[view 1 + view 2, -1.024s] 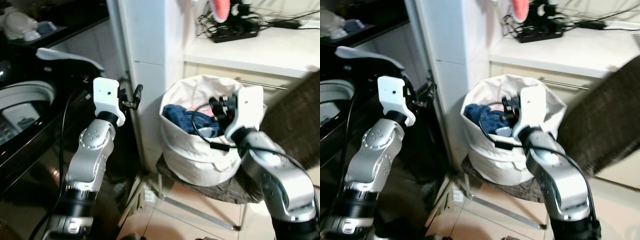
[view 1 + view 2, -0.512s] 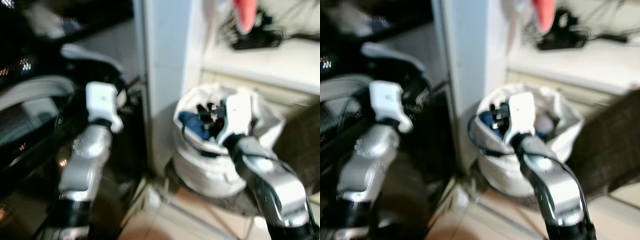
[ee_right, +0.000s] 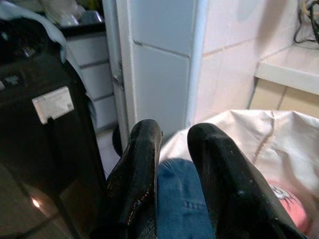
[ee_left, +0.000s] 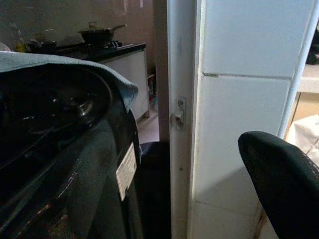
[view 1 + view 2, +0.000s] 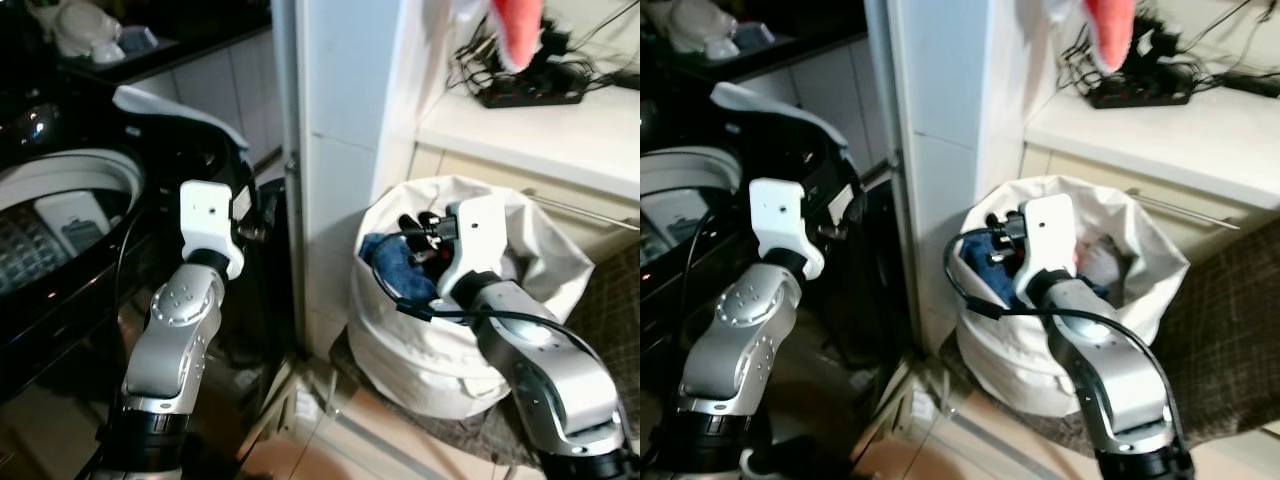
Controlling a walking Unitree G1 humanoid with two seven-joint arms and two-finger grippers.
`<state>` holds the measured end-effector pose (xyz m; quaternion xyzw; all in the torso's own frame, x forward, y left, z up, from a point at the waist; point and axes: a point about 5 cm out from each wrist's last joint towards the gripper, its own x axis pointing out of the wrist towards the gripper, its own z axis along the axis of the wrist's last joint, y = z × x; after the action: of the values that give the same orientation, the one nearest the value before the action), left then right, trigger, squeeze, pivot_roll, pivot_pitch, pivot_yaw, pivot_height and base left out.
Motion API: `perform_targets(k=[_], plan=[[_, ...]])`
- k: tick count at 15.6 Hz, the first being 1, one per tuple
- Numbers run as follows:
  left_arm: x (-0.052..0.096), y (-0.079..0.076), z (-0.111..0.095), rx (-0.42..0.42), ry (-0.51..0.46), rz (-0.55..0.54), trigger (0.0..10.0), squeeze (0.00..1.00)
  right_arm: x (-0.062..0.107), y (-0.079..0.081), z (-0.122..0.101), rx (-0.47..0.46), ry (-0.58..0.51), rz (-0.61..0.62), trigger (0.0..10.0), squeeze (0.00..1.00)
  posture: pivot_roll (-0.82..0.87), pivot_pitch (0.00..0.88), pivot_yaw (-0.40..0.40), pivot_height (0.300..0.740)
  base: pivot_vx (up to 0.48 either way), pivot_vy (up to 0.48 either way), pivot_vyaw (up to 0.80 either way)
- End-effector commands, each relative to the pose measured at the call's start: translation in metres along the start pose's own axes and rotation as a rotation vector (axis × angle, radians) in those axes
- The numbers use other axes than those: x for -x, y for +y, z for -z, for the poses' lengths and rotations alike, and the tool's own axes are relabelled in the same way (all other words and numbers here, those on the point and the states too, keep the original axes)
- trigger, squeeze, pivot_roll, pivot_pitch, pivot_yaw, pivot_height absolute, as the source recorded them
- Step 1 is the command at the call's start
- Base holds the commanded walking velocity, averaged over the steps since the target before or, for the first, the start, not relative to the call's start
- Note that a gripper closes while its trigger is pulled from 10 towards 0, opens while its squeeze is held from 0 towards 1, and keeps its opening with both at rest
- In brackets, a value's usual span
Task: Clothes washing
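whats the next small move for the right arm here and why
Probably lower the right gripper into the white laundry bag and onto the blue garment. Its fingers stand slightly apart with nothing between them, above the bag's open mouth, and the blue cloth lies just beneath. The left gripper is raised beside the black washing machine.

A home kitchen-laundry corner: a black washing machine [image 5: 60, 250], a stove with a pan [image 4: 99, 34], a white-tiled pillar [image 5: 340, 150], a cream worktop [image 5: 540, 130].
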<state>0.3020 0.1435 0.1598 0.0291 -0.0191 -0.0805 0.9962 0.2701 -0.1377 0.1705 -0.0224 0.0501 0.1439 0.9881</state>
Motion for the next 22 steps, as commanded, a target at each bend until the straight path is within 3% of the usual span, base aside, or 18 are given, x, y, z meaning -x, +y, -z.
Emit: perform_targets(k=[1, 7, 12, 16, 18, 22], plan=[[0.001, -0.005, 0.001, -0.027, 0.003, 0.037, 10.0, 0.00, 0.001, -0.006, 0.001, 0.002, 0.012, 0.034, 10.0, 0.00, -0.03, 0.000, 0.028, 0.740, 0.000, 0.000, 0.00], [0.010, -0.004, 0.004, -0.047, 0.058, 0.107, 10.0, 0.00, 0.018, -0.010, 0.003, -0.009, 0.032, 0.062, 10.0, 0.00, -0.01, 0.000, 0.034, 0.740, 0.000, 0.000, 0.00], [0.030, -0.018, 0.015, -0.043, 0.143, 0.196, 10.0, 0.00, 0.034, 0.000, 0.014, -0.053, 0.087, 0.071, 10.0, 0.00, 0.00, 0.001, 0.077, 0.740, 0.000, 0.000, 0.00], [0.038, -0.025, 0.013, -0.053, 0.172, 0.243, 10.0, 0.00, 0.043, 0.005, 0.017, -0.086, 0.111, 0.083, 10.0, 0.00, 0.03, 0.056, 0.101, 0.740, 0.000, 0.000, 0.00], [0.045, -0.020, 0.017, -0.039, 0.208, 0.220, 10.0, 0.00, 0.048, 0.006, 0.019, -0.093, 0.128, 0.091, 10.0, 0.00, 0.03, 0.105, 0.100, 0.740, 0.000, 0.000, 0.00], [0.057, -0.018, 0.022, -0.026, 0.238, 0.183, 10.0, 0.00, 0.057, 0.003, 0.018, -0.083, 0.147, 0.096, 10.0, 0.00, 0.01, 0.115, 0.080, 0.740, 0.000, 0.000, 0.00]])
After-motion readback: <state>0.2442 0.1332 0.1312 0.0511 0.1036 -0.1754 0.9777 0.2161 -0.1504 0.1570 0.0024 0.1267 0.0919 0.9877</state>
